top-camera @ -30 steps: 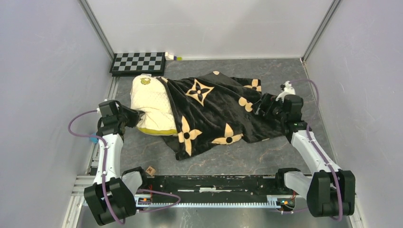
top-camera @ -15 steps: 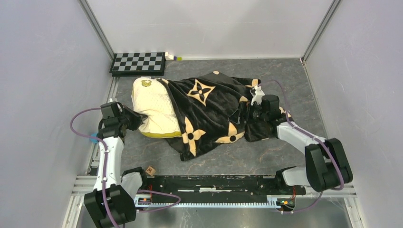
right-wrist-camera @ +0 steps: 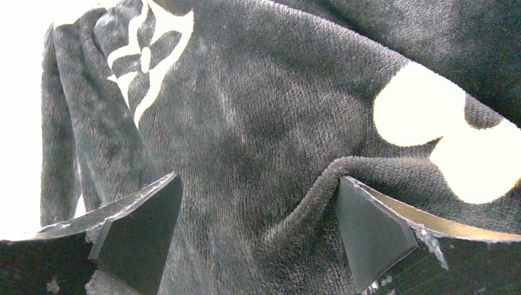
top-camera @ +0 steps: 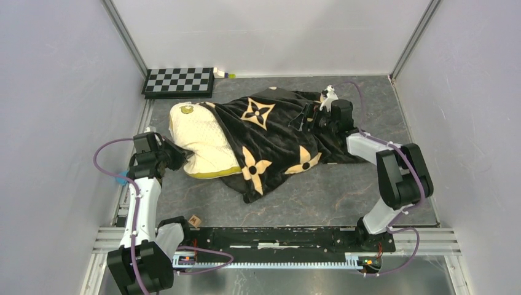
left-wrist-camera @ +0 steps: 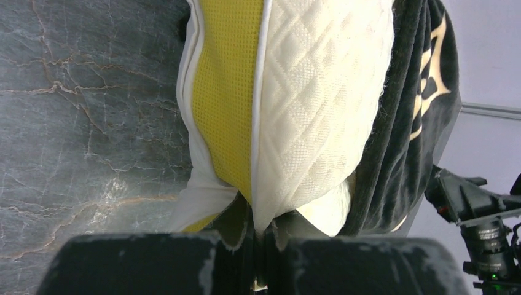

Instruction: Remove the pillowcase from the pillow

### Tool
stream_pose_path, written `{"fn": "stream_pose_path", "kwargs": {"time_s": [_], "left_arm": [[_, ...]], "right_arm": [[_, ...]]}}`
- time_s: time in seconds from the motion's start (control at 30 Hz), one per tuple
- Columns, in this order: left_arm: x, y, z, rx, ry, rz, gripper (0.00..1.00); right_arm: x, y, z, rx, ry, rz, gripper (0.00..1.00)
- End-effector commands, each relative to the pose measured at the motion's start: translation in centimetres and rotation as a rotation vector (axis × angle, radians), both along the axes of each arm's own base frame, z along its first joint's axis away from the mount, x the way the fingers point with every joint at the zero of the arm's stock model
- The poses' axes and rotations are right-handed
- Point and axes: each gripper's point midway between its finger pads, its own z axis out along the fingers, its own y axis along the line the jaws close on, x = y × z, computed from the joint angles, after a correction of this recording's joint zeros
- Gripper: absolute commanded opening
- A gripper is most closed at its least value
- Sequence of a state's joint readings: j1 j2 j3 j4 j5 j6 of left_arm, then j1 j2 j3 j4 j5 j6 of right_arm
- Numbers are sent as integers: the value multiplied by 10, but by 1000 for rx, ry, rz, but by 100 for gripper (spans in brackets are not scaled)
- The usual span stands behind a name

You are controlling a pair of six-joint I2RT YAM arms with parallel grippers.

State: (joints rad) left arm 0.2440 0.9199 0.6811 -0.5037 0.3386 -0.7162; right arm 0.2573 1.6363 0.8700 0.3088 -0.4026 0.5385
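Centre-left of the table (top-camera: 344, 190): the pillow (top-camera: 203, 135), right part inside the pillowcase (top-camera: 276, 138), left part outside it. Pillowcase extended rightward and toward the near edge, flat on the table past the pillow. At the pillow's near-left corner: left end effector (top-camera: 174, 155), closed on that corner. On the pillowcase's far-right part: right end effector (top-camera: 310, 117), jaws apart, fabric between them. Behind the pillow, at the far-left corner: checkerboard (top-camera: 178, 82). Near edge, left of centre: small cube (top-camera: 195, 220).
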Motion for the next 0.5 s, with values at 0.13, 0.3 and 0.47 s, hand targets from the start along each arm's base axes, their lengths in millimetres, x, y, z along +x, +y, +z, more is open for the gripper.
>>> {"fn": "stream_pose_path", "kwargs": {"time_s": [0.13,0.3,0.47], "left_arm": [[13,7,28,68,-102,-11,2],[12,11,28,87,-95,4,2],[11,19,30,117,-83,41,2]], "right_arm": [[29,7,8,-27,-35,10,72],[21,-26,15,-138,-74,-117,35],[15,-65,29,-235,-106,-269,18]]}}
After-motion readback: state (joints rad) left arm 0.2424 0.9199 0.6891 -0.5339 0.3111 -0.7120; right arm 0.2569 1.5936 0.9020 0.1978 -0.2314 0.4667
